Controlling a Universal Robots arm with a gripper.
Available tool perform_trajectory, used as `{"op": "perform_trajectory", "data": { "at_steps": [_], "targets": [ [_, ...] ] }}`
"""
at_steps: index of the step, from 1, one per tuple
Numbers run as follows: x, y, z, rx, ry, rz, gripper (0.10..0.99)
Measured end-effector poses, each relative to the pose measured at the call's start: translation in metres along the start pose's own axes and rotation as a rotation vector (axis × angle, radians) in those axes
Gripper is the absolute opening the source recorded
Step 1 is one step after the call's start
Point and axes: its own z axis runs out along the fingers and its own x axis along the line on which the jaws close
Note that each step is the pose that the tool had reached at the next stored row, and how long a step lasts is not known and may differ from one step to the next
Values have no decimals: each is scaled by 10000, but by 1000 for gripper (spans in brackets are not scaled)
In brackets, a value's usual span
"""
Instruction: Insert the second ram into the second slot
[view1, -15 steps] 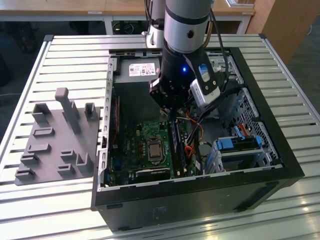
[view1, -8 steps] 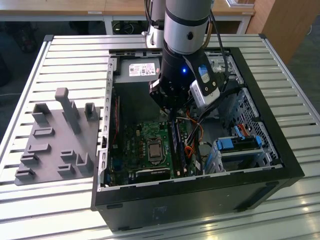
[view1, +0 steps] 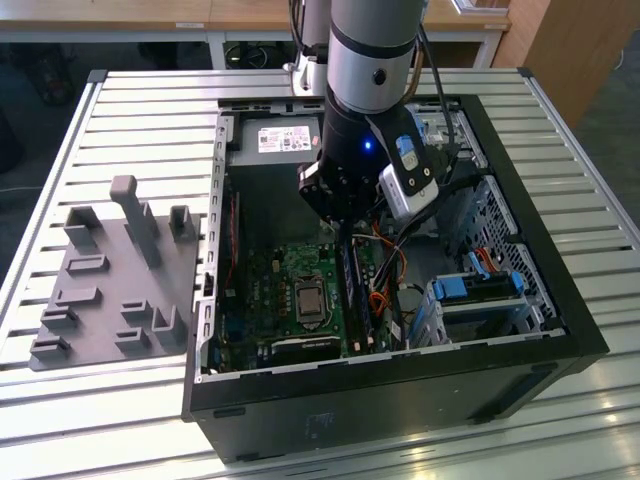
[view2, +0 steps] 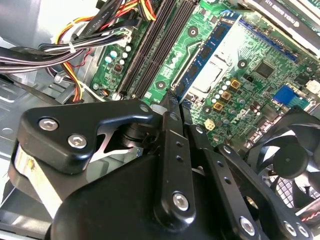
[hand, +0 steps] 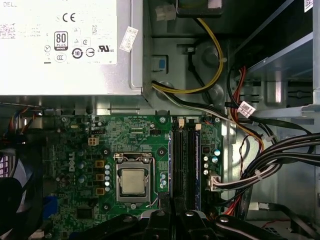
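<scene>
Evidently just before the seating step itself. Reaching down into the open computer case (view1: 400, 415) with the gripper (view2: 176, 102) drawn narrow, apparently pinching one end of the second ram (view2: 205, 55). Found on edge above the slot nearest the processor socket (hand: 132, 181), just to the exterior view's right of it and roughly midway between the case's near and far walls. Looks held clear above the motherboard (hand: 125, 135) in the second wrist view. Not yet clicked home or even resting in the slot's mouth.

By judgement, calls for keeping the stick square to the slot and pressing straight down, evenly along its length, without snagging the cable bundle (hand: 280, 155) lying just beside the slot row.

As for writing: a broad pale label crowded with certification marks on the power supply (hand: 65, 45), a small white sticker (hand: 129, 38) at its corner, a white tag (hand: 246, 108) on the cables, fine white lettering across the motherboard. All left unread here. No lettering made out on the stick itself.
</scene>
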Motion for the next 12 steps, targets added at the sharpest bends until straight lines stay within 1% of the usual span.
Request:
{"op": "perform_trajectory", "data": {
  "at_steps": [12],
  "targets": [
    [0, 0, 64, 0, 1, 0, 137]
  ]
}}
